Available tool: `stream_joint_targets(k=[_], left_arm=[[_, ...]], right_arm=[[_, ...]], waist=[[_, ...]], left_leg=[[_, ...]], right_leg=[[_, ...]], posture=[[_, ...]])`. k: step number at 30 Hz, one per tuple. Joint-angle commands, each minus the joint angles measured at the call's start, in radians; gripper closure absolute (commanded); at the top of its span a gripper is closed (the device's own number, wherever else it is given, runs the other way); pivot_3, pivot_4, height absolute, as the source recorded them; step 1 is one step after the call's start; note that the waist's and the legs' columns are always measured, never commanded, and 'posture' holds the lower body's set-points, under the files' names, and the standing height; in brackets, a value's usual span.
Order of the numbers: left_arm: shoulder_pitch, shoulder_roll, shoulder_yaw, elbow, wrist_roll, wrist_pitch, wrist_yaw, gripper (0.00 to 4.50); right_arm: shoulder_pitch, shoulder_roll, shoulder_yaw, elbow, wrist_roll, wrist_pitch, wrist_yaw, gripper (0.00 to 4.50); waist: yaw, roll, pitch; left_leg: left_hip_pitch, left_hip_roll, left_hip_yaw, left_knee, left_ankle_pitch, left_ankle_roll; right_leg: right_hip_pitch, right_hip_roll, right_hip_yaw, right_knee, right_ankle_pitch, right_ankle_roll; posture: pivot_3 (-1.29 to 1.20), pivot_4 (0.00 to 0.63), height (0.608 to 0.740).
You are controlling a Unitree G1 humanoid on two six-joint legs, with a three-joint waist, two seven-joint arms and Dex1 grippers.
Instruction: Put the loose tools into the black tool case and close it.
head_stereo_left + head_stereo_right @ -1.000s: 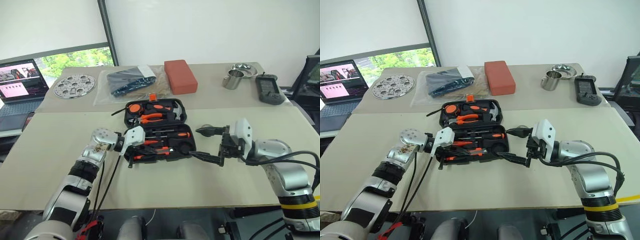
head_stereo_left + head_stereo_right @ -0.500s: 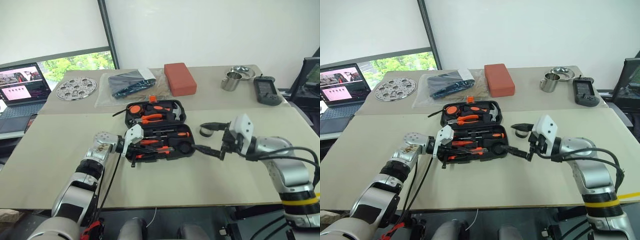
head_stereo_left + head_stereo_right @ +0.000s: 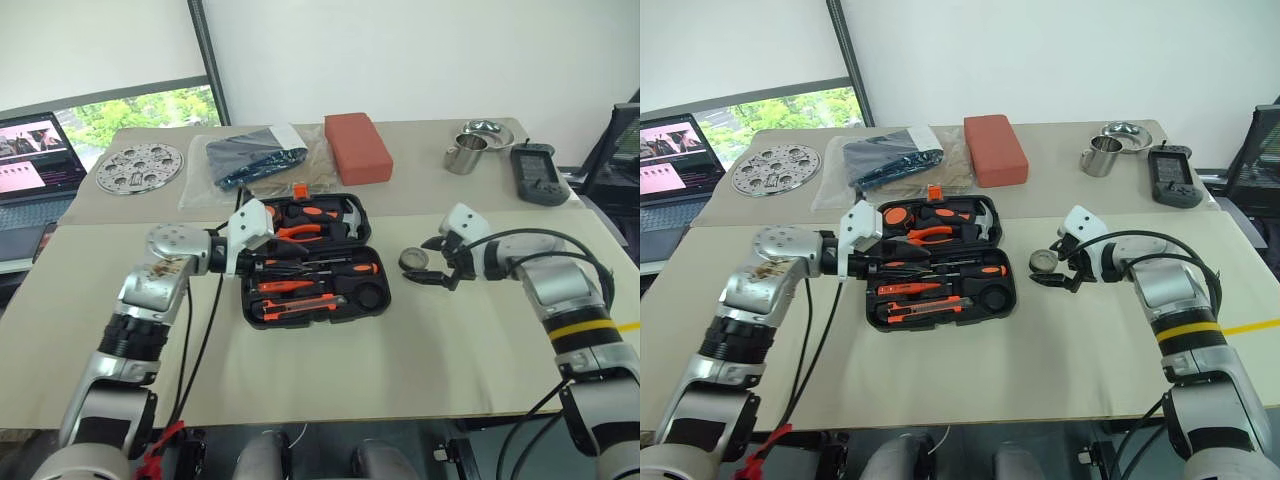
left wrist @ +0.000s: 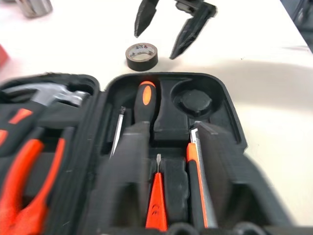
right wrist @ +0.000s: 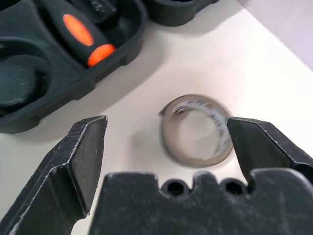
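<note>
The black tool case (image 3: 372, 295) lies open in the middle of the table. Pliers and a hammer sit in its far half. Orange-and-black screwdrivers (image 4: 145, 100) and a utility knife (image 3: 300, 303) lie in its near half. One loose tool, a small dark round ring (image 3: 413, 259), rests on the table just right of the case. My right gripper (image 5: 166, 123) is open, one finger on each side of the ring (image 5: 195, 129), not touching it. My left gripper (image 4: 171, 128) hovers open and empty above the case's left part.
Along the far side of the table are a perforated metal disc (image 3: 140, 167), a clear bag holding a dark item (image 3: 255, 160), a red block (image 3: 358, 148), a steel cup (image 3: 462, 157) and a dark handset (image 3: 535, 172). A laptop (image 3: 25, 155) stands at the far left.
My left gripper rose from the near half of the case and its fingers opened. My right gripper swung forward so that it straddles the round ring. The camera view also shifted.
</note>
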Motion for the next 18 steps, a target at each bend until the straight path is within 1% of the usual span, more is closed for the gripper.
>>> stream_joint_targets(k=[1, 2, 3, 4, 6, 9, 10, 11, 13, 16, 18], left_arm=[[0.024, 0.066, 0.017, -0.156, -0.017, 0.091, 0.034, 0.86], [0.031, 0.081, 0.018, -0.181, -0.02, 0.109, 0.039, 0.48], [0.041, 0.096, 0.026, -0.205, -0.027, 0.126, 0.045, 0.11], [0.054, 0.112, 0.038, -0.227, -0.035, 0.139, 0.05, 0.0], [0.079, 0.137, 0.057, -0.253, -0.044, 0.145, 0.058, 0.0], [0.12, 0.164, 0.071, -0.278, -0.054, 0.133, 0.071, 0.0], [0.127, 0.168, 0.075, -0.282, -0.06, 0.131, 0.074, 0.0], [0.133, 0.172, 0.078, -0.283, -0.065, 0.129, 0.077, 0.0], [0.14, 0.173, 0.08, -0.287, -0.069, 0.128, 0.087, 0.0], [0.144, 0.175, 0.076, -0.301, -0.074, 0.131, 0.1, 0.0], [0.142, 0.177, 0.07, -0.314, -0.082, 0.134, 0.104, 0.0]], right_arm=[[-0.058, 0.012, 0.02, 0.078, -0.04, -0.05, 0.044, 0.0], [-0.068, 0.016, 0.025, 0.098, -0.05, -0.059, 0.053, 0.0], [-0.078, 0.021, 0.033, 0.117, -0.06, -0.067, 0.064, 0.25], [-0.089, 0.026, 0.046, 0.136, -0.07, -0.07, 0.08, 0.52], [-0.107, 0.037, 0.064, 0.174, -0.095, -0.075, 0.095, 0.98], [-0.141, 0.057, 0.087, 0.254, -0.143, -0.124, 0.078, 1.96], [-0.15, 0.064, 0.087, 0.274, -0.149, -0.138, 0.076, 2.34], [-0.159, 0.071, 0.083, 0.292, -0.152, -0.149, 0.075, 2.59], [-0.171, 0.079, 0.076, 0.315, -0.157, -0.164, 0.083, 3.44], [-0.191, 0.081, 0.08, 0.337, -0.178, -0.2, 0.087, 4.4], [-0.201, 0.08, 0.077, 0.338, -0.185, -0.223, 0.092, 4.46]], waist=[[0.001, 0.0, 0.001], [0.0, 0.0, 0.001], [0.001, 0.0, 0.001], [0.001, 0.0, 0.001], [0.0, 0.001, 0.002], [-0.002, 0.001, 0.002], [-0.002, 0.001, 0.002], [-0.002, 0.001, 0.002], [-0.002, 0.001, 0.002], [-0.001, 0.001, 0.002], [-0.001, 0.001, 0.002]], left_leg=[[0.0, 0.0, 0.0, 0.0, 0.0, 0.0], [-0.001, 0.0, 0.0, 0.0, 0.0, 0.001], [-0.001, 0.0, 0.0, 0.0, -0.001, 0.001], [0.0, -0.001, 0.0, 0.001, -0.001, 0.002], [0.0, -0.001, 0.0, 0.001, -0.003, 0.005], [0.002, 0.0, 0.0, 0.001, -0.003, 0.005], [0.002, 0.0, 0.0, 0.0, -0.003, 0.005], [0.002, 0.0, 0.0, 0.0, -0.003, 0.005], [0.002, 0.0, 0.0, 0.001, -0.003, 0.005], [0.002, 0.0, 0.001, 0.001, -0.003, 0.005], [0.002, 0.0, 0.001, 0.001, -0.003, 0.004]], right_leg=[[0.0, 0.0, 0.0, 0.0, 0.0, 0.0], [0.0, 0.0, 0.0, 0.0, 0.0, 0.0], [0.0, -0.001, 0.0, -0.001, 0.0, 0.0], [0.001, -0.001, 0.0, 0.0, 0.0, 0.0], [0.001, -0.001, 0.0, 0.0, 0.0, 0.0], [0.001, -0.001, 0.0, 0.001, 0.0, 0.0], [0.001, -0.001, 0.0, 0.001, 0.0, 0.0], [0.001, -0.001, 0.0, 0.001, 0.0, 0.0], [0.001, -0.001, 0.0, 0.001, 0.0, -0.001], [0.001, -0.001, 0.0, 0.002, 0.0, -0.001], [0.001, -0.001, 0.0, 0.002, 0.0, -0.001]], posture=[[0.0, 0.15, 0.74], [0.0, 0.15, 0.74], [0.0, 0.15, 0.74], [0.0, 0.15, 0.74], [0.0, 0.15, 0.74], [0.0, 0.15, 0.74], [0.0, 0.15, 0.74], [0.0, 0.15, 0.74], [0.0, 0.15, 0.74], [0.0, 0.15, 0.74], [0.0, 0.15, 0.74]])
